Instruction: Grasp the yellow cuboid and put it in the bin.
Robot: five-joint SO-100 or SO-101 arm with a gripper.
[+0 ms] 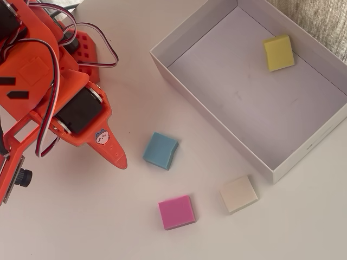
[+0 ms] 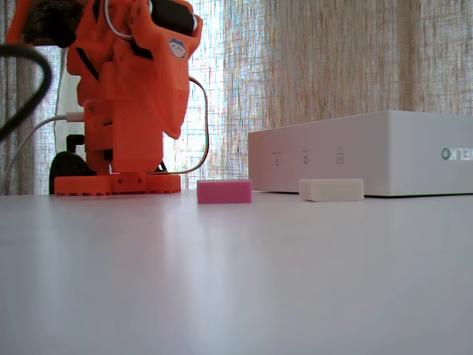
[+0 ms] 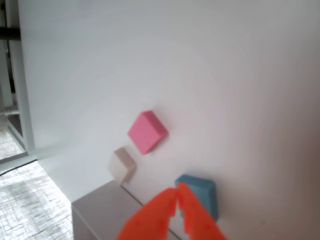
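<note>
The yellow cuboid [image 1: 278, 52] lies flat on the floor of the bin [image 1: 208, 112], near its far right corner in the overhead view. It is hidden in the fixed and wrist views. The bin is a white box with low walls; it also shows in the fixed view [image 2: 355, 151] and in the wrist view [image 3: 100, 212]. My orange gripper [image 1: 120, 160] is shut and empty, at the left of the table, apart from the bin. In the wrist view its fingertips [image 3: 177, 190] meet in front of a blue block.
A blue block [image 1: 160, 150], a pink block [image 1: 176, 212] and a cream block [image 1: 238, 194] lie on the white table in front of the bin. The pink [image 2: 224, 191] and cream [image 2: 331, 189] blocks show in the fixed view. The arm's base [image 2: 118, 183] stands at the left.
</note>
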